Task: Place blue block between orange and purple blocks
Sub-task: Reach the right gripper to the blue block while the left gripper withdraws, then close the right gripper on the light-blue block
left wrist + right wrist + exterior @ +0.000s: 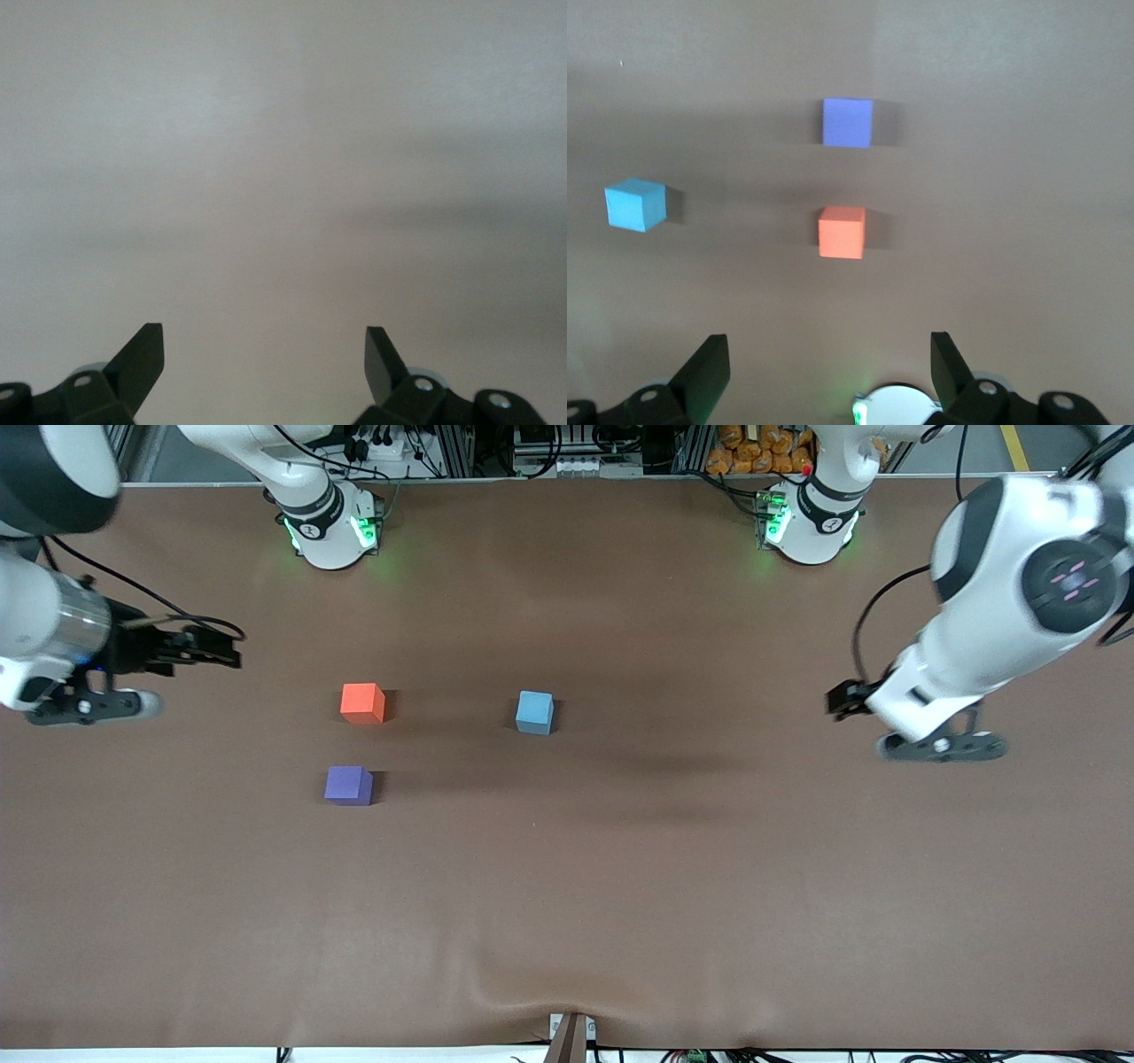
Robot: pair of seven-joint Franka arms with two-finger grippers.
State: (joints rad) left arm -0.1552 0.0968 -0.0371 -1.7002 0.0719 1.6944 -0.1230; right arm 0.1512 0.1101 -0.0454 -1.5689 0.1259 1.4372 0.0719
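Blocks: blue block (534, 712) is sitting on the table (620, 886), well apart from the orange block (362, 702) and purple block (348, 786); the gap between those two is waiting unfilled
Left gripper (264, 363): hanging empty over bare table, fingers apart; moving
Right gripper (829, 365): moving high above the table, fingers spread, nothing held; likely readying a reach
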